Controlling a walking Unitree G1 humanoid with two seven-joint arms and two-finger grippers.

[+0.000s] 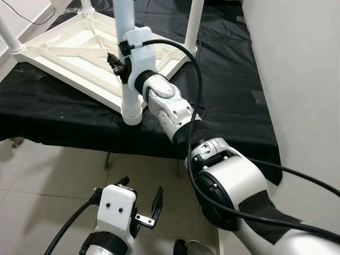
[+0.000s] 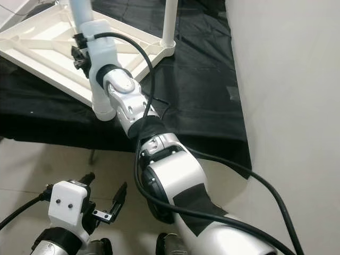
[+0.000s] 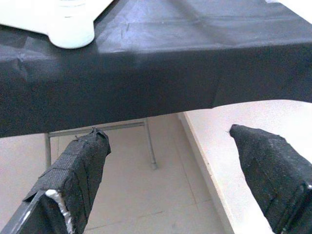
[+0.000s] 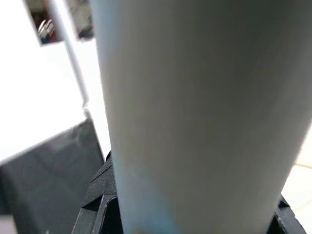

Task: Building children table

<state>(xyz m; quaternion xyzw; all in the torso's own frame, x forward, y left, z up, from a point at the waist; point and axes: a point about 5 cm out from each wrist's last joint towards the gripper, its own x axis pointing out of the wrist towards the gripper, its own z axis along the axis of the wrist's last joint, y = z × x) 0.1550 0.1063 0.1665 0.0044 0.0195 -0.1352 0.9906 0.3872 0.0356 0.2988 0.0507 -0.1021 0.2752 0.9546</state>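
We grip the white leg [image 1: 129, 79] in our right pincer [image 1: 118, 65] to seat it in the upturned tabletop [image 1: 69, 45]; our left pincer [image 1: 146, 210] hangs wide, idle.

A black cloth [image 1: 223, 79] covers a low stand with thin metal legs [image 3: 148, 144]; below is pale tiled floor [image 1: 42, 180]; a plain white wall [image 1: 303, 69] stands beside.

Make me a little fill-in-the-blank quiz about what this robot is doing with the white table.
1. The right gripper is closed around a white table ____.
2. The upside-down tabletop lies on a ____ cloth.
3. The left gripper hangs low over the floor with its fingers ____.

Missing words: leg; black; open
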